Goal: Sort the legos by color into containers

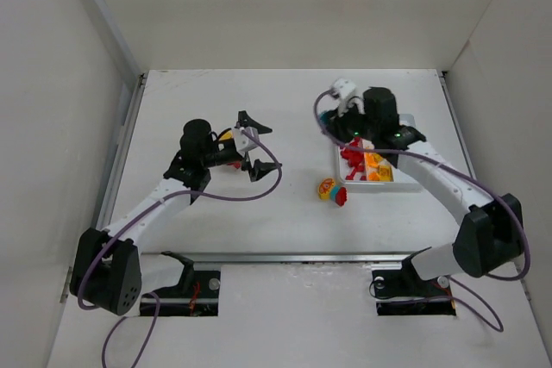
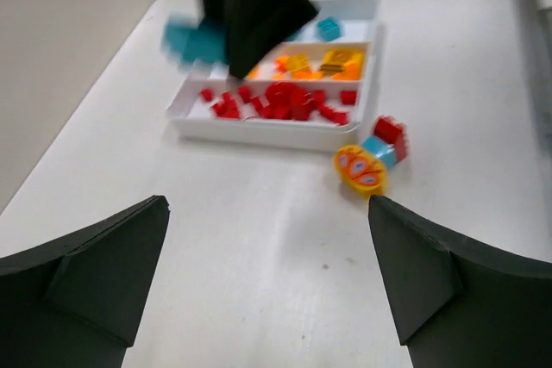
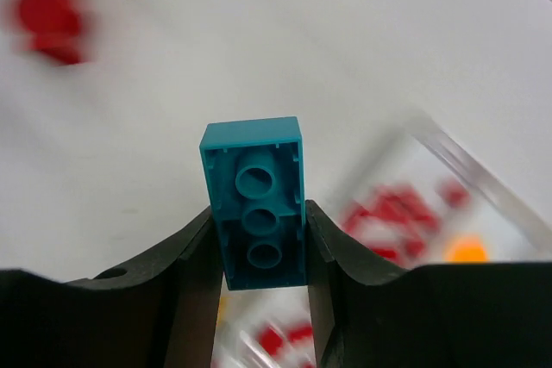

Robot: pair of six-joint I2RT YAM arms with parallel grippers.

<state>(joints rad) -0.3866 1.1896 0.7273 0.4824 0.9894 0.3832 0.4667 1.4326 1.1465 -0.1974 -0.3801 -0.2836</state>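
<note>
A: The right gripper (image 3: 259, 213) is clamped on a cyan brick (image 3: 254, 161). One finger presses each long side, and the brick's hollow underside faces the wrist camera.

B: And where is the tray (image 2: 267, 131) from there?

A: It is just beside that gripper, low and off to one side in its wrist view, and blurred. From above, the gripper hangs by the tray's far-left corner. Whether the brick is over a compartment cannot be told.

B: What lies in the tray?

A: Red legos (image 2: 285, 101) fill the compartment nearest the left gripper (image 2: 267, 273), and orange legos (image 2: 319, 65) fill the middle one. A cyan lego (image 2: 328, 29) sits in the farthest.

B: And the left gripper itself?

A: Its jaws stand wide apart with nothing between them, over bare table (image 2: 259, 213). The tray is ahead of it, well apart. A small clump (image 2: 369, 161) of yellow, red and blue legos lies on the table ahead and to the right, just beside the tray's near corner.
</note>
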